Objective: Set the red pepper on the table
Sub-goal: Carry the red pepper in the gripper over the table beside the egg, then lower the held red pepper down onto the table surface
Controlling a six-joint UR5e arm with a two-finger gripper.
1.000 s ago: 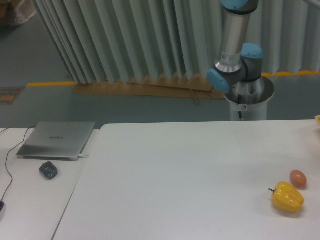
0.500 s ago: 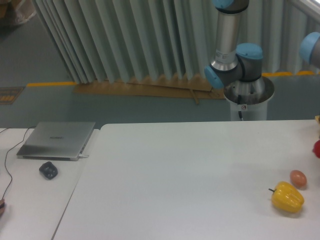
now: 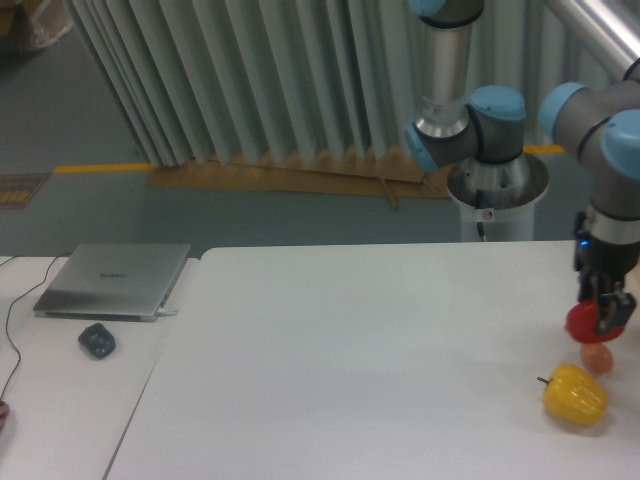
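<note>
You see the pincer [image 3: 600,312] at the right side of the counter [image 3: 380,370], pointing down, with its two fingers closed on the red pepper [image 3: 586,322], which hangs above the surface and does not touch it. Just below the pepper, at 6 o'clock, sits a small orange-brown ball [image 3: 597,357], and the pepper partly hides its top. The yellow pepper [image 3: 575,394] lies near, at about 7 o'clock from the ball. Far at 9 o'clock, on the narrower desk [image 3: 60,400], you find a closed grey laptop [image 3: 114,280] and a dark mouse [image 3: 97,341]
</note>
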